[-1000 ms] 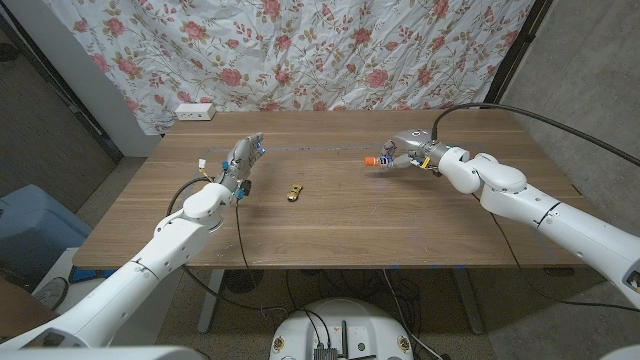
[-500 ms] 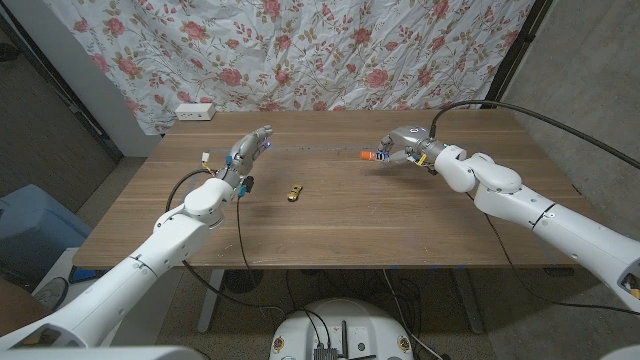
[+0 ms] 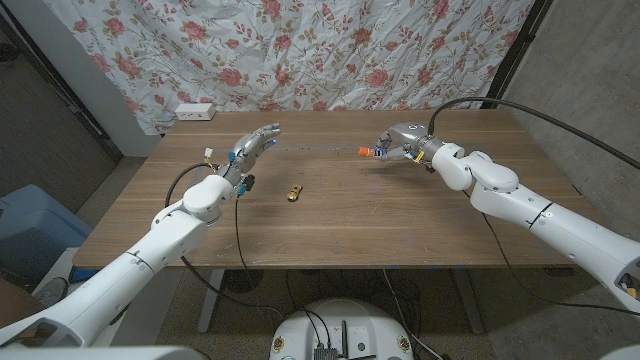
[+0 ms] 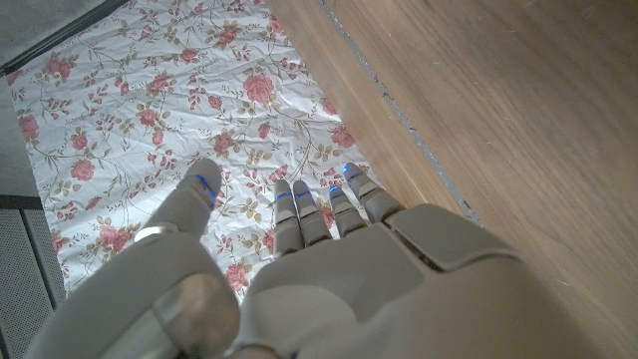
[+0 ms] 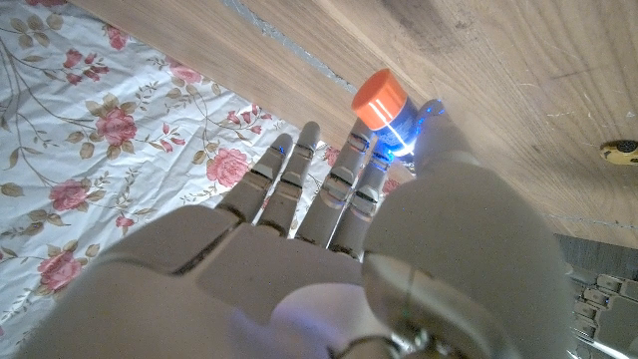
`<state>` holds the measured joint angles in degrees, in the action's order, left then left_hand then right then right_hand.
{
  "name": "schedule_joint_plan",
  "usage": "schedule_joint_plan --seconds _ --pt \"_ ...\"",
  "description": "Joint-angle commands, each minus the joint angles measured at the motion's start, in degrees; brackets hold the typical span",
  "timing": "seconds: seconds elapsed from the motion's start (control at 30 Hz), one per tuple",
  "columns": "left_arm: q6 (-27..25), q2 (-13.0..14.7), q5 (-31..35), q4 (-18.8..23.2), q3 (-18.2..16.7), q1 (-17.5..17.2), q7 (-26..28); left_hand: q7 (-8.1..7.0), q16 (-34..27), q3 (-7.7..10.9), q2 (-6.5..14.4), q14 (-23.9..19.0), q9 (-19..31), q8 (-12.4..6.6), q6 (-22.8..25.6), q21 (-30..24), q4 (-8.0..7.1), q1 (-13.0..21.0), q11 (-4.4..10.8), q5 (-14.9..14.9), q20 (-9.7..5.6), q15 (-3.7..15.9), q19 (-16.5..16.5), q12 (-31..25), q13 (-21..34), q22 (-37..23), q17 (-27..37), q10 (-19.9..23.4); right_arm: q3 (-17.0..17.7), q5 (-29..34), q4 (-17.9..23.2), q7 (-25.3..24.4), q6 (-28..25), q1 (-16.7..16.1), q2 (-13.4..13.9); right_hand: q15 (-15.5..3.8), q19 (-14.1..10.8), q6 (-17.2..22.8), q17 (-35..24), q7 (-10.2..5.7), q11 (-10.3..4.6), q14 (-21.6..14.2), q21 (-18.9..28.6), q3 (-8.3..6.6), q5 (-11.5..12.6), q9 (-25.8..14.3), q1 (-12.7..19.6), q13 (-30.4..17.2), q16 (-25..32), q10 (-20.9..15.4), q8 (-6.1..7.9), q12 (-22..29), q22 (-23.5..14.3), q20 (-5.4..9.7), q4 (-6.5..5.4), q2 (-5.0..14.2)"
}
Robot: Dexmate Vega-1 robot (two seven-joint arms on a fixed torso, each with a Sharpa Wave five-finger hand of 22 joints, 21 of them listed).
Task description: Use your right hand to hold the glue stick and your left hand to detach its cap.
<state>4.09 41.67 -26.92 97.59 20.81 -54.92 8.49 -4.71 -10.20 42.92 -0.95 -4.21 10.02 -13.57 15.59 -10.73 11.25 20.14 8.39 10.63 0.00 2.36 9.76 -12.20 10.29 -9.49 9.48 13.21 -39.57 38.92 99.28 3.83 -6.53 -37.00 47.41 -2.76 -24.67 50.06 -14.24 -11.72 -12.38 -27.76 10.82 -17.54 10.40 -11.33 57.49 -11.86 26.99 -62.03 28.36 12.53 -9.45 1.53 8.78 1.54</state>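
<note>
The right arm reaches in from the lower right corner of the head view, across the brown wooden desk [image 3: 340, 225], with its elbow bent and its forearm angled toward the desk's far edge. The right hand [image 3: 400, 143] hangs above the far middle of the desk and holds the small glue stick with the orange cap [image 3: 369, 153]. The orange cap points toward the robot's left and juts out past the fingertips. In the right wrist view the stick [image 5: 384, 103] sits between the thumb and the nearest fingers, while the other fingers [image 5: 289, 175] lie straight and close together beside it. The body of the stick is mostly hidden by the hand [image 5: 329, 249].

The left arm comes in from the lower left corner and stretches up over the left part of the desk. The left hand [image 3: 250, 152] is raised above the desk with its fingers extended and spread a little, pointing toward the far edge and slightly to the right, and it holds nothing. The left wrist view shows the same hand [image 4: 329, 259] with its fingers [image 4: 299, 204] straight, the thumb apart from them, and the flowered cloth [image 4: 150, 110] beyond the desk edge.

The two hands are well apart. A small yellowish object [image 3: 293, 193] lies on the desk between them, nearer the left hand; its kind cannot be told. A white power strip [image 3: 195, 111] lies at the far left corner.
</note>
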Motion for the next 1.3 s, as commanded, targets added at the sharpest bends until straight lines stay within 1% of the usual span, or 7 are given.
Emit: schedule_joint_plan --seconds 0.03,0.3,0.47,0.7,0.83,1.23,1.3 --pt "-1.5 1.7 2.5 0.0 1.7 2.9 -3.6 -0.47 -0.1 0.18 -0.7 -0.4 0.3 -0.27 0.9 0.2 0.07 1.7 0.34 0.3 -0.02 1.38 -0.2 -0.4 0.2 -0.1 0.1 1.1 -0.8 0.2 0.0 -0.4 0.7 0.9 -0.7 -7.84 -0.3 1.4 -0.1 -1.18 -0.1 -0.4 0.3 0.29 0.3 -0.1 0.6 -0.3 0.5 -0.3 -0.16 0.1 -0.1 -0.62 0.16 -0.24" --pt "-1.6 2.3 3.2 -1.4 3.1 5.9 -7.8 -0.9 0.1 0.19 -2.5 0.2 0.3 -0.45 1.7 0.5 0.03 4.1 1.16 0.3 -0.32 1.03 -1.1 -0.1 0.3 -0.1 0.1 1.9 -1.4 0.6 -0.7 -1.1 1.7 1.4 -1.3 -7.73 -0.2 1.5 0.0 -1.18 -0.09 -0.3 0.2 0.55 0.3 -0.1 0.5 -0.3 0.5 -0.2 -0.31 -0.1 -0.1 -0.82 0.13 -0.33" --pt "-2.4 2.6 3.7 -2.2 4.3 8.0 -10.5 -0.71 0.3 0.14 -3.2 0.8 0.3 -0.22 1.3 0.6 -0.01 5.0 1.15 0.3 -0.27 1.02 -1.8 0.1 0.3 -0.1 0.2 1.8 -1.4 0.8 -0.9 -1.9 2.1 1.4 -1.6 -7.79 -0.2 1.5 0.0 -1.18 -0.1 -0.2 0.1 0.62 0.4 -0.1 0.6 -0.3 0.5 -0.2 -0.41 -0.1 -0.1 -0.92 0.15 -0.31" --pt "-3.0 2.1 4.5 -3.7 6.0 10.6 -13.0 -0.41 0.3 0.08 -3.9 1.3 0.3 -0.19 1.3 0.7 -0.05 6.0 1.08 0.3 -0.09 0.81 -2.3 0.2 0.3 -0.1 0.2 1.9 -1.4 1.0 -0.9 -2.6 2.0 1.5 -2.1 -7.82 -0.2 1.6 0.1 -1.18 -0.13 -0.1 0.1 0.76 0.4 0.0 0.7 -0.3 0.5 -0.3 -0.54 -0.1 -0.1 -0.94 0.2 -0.32" --pt "-3.2 1.9 5.5 -4.5 7.2 12.3 -14.6 -0.73 0.2 0.01 -4.4 1.3 0.3 -0.35 1.7 0.6 -0.07 6.6 1.34 0.2 -0.47 1.04 -2.4 0.2 0.3 -0.1 0.2 2.2 -1.4 1.0 -0.6 -2.4 1.6 1.6 -2.3 -7.76 -0.2 1.6 0.1 -1.18 -0.13 -0.1 0.1 0.82 0.4 0.0 0.7 -0.3 0.5 -0.3 -0.58 -0.1 -0.1 -0.97 0.16 -0.31" --pt "-2.9 1.0 7.7 -5.9 9.4 14.7 -16.8 -0.83 0.1 -0.09 -5.2 1.2 0.3 -0.41 2.0 0.5 -0.09 7.7 1.8 0.0 -0.49 1.18 -2.6 0.3 0.4 -0.1 0.2 2.5 -2.1 1.2 -0.8 -2.2 0.1 2.3 -4.1 -7.52 -0.1 1.7 0.1 -1.18 -0.14 -0.1 0.1 1.06 0.5 0.0 0.4 -0.3 0.6 -0.4 -0.73 -0.2 -0.1 -1.0 -0.04 -0.19" --pt "-2.0 0.5 6.8 -6.8 9.3 14.9 -17.8 -0.89 0.1 -0.1 -5.3 1.3 0.3 -0.41 2.0 0.5 -0.1 7.9 1.83 0.0 -0.5 1.34 -2.6 0.3 0.4 -0.1 0.2 2.6 -2.3 1.1 -1.1 -1.9 0.0 2.6 -4.4 -7.46 -0.1 1.6 0.1 -1.19 -0.13 0.1 0.1 1.18 0.5 0.0 0.4 -0.3 0.5 -0.3 -0.85 -0.2 -0.1 -1.03 -0.03 -0.29"
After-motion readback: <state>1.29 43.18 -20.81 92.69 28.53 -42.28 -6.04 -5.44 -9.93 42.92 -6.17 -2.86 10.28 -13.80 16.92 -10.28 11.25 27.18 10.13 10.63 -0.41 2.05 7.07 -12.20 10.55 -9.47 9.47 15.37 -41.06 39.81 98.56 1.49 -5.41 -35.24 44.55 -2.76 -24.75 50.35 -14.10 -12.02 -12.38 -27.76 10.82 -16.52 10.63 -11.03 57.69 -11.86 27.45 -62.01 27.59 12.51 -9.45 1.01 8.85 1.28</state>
